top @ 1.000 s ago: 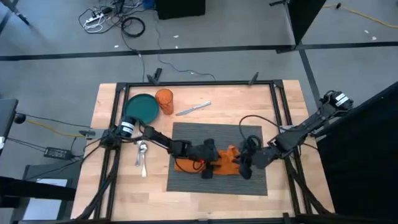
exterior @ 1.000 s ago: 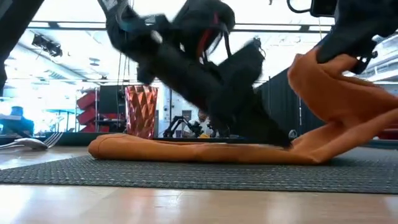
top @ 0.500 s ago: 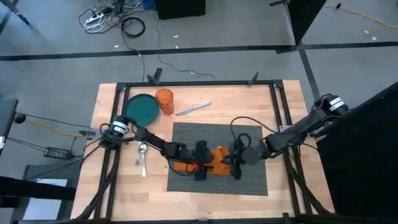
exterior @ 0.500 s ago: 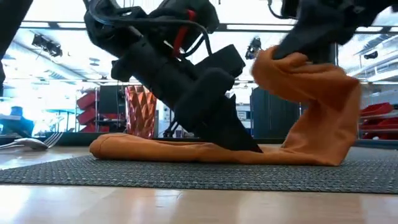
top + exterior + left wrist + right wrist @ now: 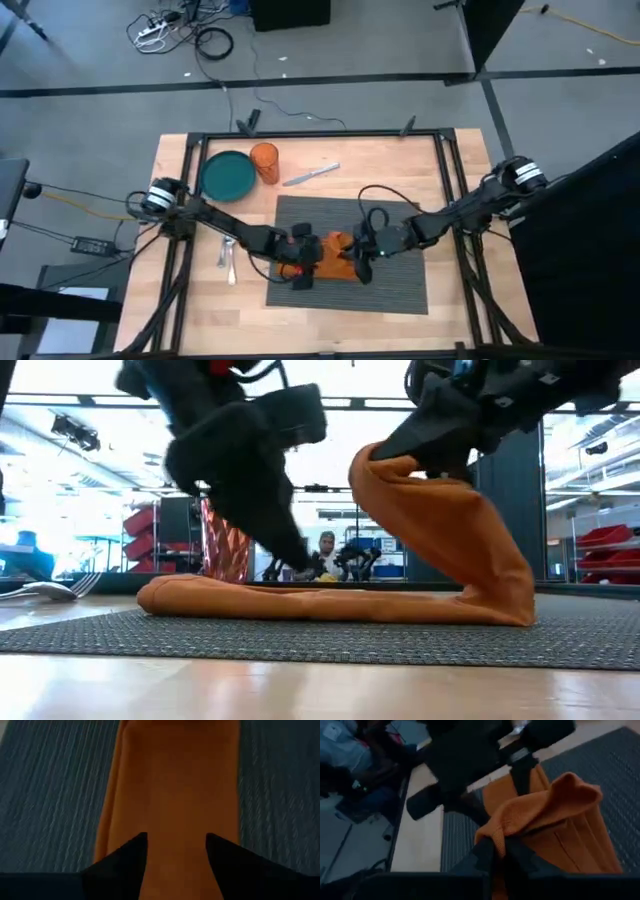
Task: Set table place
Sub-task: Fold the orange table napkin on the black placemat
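Dark grey ribbed placemat, flat, on light wooden table

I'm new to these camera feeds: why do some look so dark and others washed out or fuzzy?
Low view: bright ceiling lights behind turn both arms into silhouettes above the napkin. Left wrist view: dim and bluish, the placemat barely lit. Right wrist view: the background is out of focus. High view: evenly lit, the table clear.

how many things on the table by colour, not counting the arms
orange: 2, napkin and cup
teal: 1, plate
grey: 1, placemat
silver: 3, knife, fork and spoon
total: 7
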Motion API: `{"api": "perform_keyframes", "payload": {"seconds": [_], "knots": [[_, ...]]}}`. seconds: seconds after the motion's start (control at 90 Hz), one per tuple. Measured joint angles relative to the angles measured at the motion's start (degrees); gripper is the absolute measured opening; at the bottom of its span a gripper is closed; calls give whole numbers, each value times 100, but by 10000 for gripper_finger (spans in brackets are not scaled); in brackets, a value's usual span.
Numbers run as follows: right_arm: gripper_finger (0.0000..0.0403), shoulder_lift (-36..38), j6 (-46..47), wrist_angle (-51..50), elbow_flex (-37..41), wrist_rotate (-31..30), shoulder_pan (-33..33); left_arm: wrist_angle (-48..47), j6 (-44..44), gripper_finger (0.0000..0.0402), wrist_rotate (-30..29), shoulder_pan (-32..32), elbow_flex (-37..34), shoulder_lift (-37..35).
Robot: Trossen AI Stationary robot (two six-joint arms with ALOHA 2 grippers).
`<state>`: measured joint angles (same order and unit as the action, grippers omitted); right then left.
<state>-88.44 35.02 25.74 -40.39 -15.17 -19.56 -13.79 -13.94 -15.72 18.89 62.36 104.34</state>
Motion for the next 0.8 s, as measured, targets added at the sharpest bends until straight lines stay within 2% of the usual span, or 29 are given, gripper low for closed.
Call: {"api": "perform_keyframes", "payload": {"seconds": [0.1,0.256,0.433,0.644,0.8], "knots": [[0,-217,-42,450,-2,51,133,197,-143,186,-6,80,-319,25],[0,-623,-22,1169,-2,302,315,1244,-456,186,-13,88,-907,43],[0,-1070,-15,1985,-2,472,464,1912,-563,186,-22,88,-1284,37],[0,-1731,-26,2221,-468,687,549,1935,-591,186,-60,86,-1307,11],[0,-2031,-98,2213,-770,808,549,987,-662,186,-76,148,-1130,-337]]}}
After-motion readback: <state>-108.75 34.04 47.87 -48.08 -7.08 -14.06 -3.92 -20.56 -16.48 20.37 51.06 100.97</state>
